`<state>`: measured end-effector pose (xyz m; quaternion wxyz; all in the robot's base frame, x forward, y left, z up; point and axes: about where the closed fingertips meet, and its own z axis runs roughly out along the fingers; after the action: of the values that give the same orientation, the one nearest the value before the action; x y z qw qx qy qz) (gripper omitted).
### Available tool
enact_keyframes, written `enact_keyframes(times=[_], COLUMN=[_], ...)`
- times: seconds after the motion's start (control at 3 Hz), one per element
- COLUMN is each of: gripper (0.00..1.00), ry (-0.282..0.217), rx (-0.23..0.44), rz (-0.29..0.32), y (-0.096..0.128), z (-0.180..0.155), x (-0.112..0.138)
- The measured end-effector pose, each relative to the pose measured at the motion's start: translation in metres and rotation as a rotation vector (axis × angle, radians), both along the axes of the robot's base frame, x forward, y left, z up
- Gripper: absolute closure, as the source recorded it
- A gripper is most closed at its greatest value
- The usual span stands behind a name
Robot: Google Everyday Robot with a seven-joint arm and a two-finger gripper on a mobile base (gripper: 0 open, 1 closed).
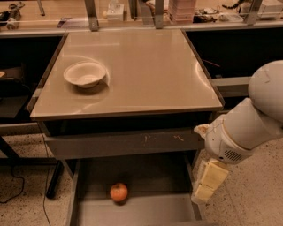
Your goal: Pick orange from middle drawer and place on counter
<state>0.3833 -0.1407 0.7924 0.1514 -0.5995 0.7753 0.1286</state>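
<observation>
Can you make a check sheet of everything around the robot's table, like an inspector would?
Surface: counter, glossy beige, dark rim.
Job's things: orange lies on the floor of the open middle drawer, left of centre, nothing touching it.
Clutter: white bowl, upright, on the counter's left side.
Grippers: pincer hangs by the drawer's right wall, below the counter's edge, apart from the orange.
Cables: black cable on the floor at left.
Surroundings: cluttered bench behind the counter; speckled floor.

Orange (118,192) on middle drawer (152,212) floor, lower centre. Gripper (202,193) lower right, by drawer's right wall. Bowl (85,74) on counter (150,66).
</observation>
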Motion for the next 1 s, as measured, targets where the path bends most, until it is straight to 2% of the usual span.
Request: enact_keyframes(times=[0.33,0.67,1.0], gripper=[0.00,0.00,0.00], ry=[0.039,0.054,0.107], rx=[0.117,0.216,0.260], rz=[0.051,0.085,0.070], y=[0.034,0.067,0.086], z=[-0.050,-0.104,-0.150], x=[-0.004,0.011,0.020])
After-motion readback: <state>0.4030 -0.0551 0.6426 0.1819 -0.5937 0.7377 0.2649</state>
